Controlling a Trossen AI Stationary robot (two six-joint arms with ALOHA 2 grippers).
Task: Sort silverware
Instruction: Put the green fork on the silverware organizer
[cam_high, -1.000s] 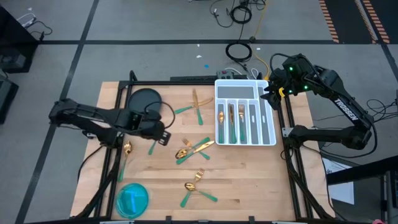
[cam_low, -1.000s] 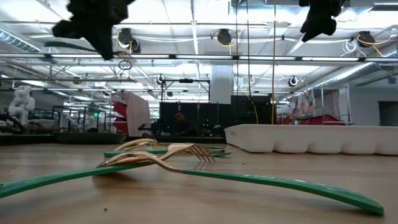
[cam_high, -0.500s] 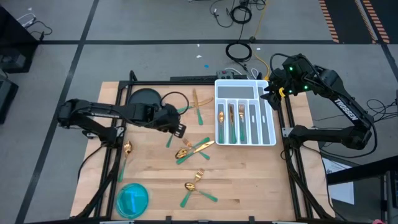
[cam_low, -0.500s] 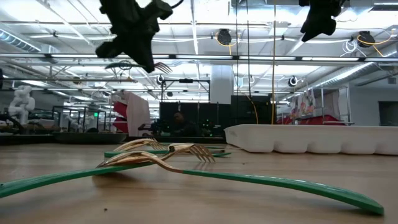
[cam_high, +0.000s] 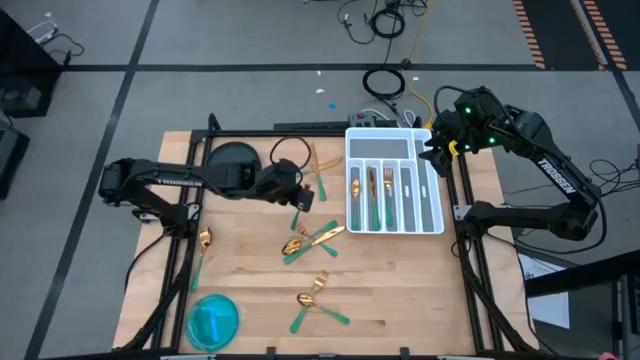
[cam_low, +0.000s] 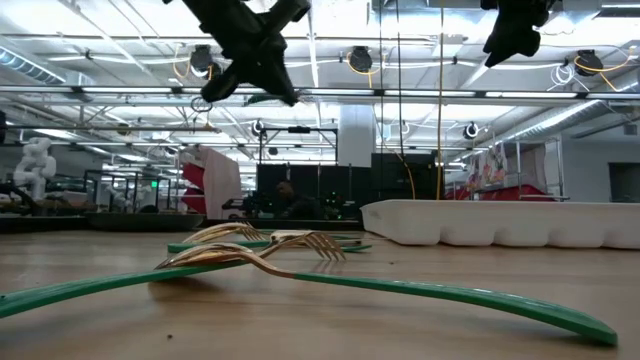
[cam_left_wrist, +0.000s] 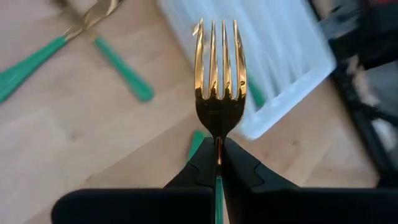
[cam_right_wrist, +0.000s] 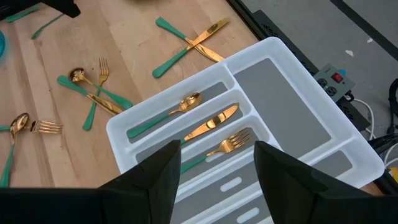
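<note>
My left gripper (cam_high: 298, 196) hangs above the middle of the table, left of the white tray (cam_high: 441, 226), shut on a fork (cam_left_wrist: 218, 74) with a gold head and green handle. In the tray lie a spoon (cam_right_wrist: 168, 112), a knife (cam_right_wrist: 212, 123) and a fork (cam_right_wrist: 231, 144). More silverware lies flat on the wood: crossed knives (cam_high: 318, 166), a heap (cam_high: 310, 241), a second heap (cam_high: 315, 296) and a lone spoon (cam_high: 203, 246). My right gripper (cam_right_wrist: 217, 180) is open, holds nothing, and waits high over the tray's far right corner. My left gripper pinches the fork's neck (cam_left_wrist: 217, 144), where the gold head meets the green handle, between its two fingers. The fingers lie across the fork. Its head sticks out to one side of the fingertips, toward the tray, and the handle (cam_left_wrist: 217, 202) sticks out to the other. The fork is lifted clear of the table.
A dark round plate (cam_high: 232, 158) sits at the far left, partly under my left arm. A blue dish (cam_high: 213, 321) lies at the near left corner. Black frame rails run along the table's left and right edges. Cables lie on the floor beyond the far edge.
My left gripper has carried the fork toward the table's right edge and a little toward the far edge, nearing the tray, and has swung about on the way. It has stayed shut on the fork, which has remained clear of the table.
</note>
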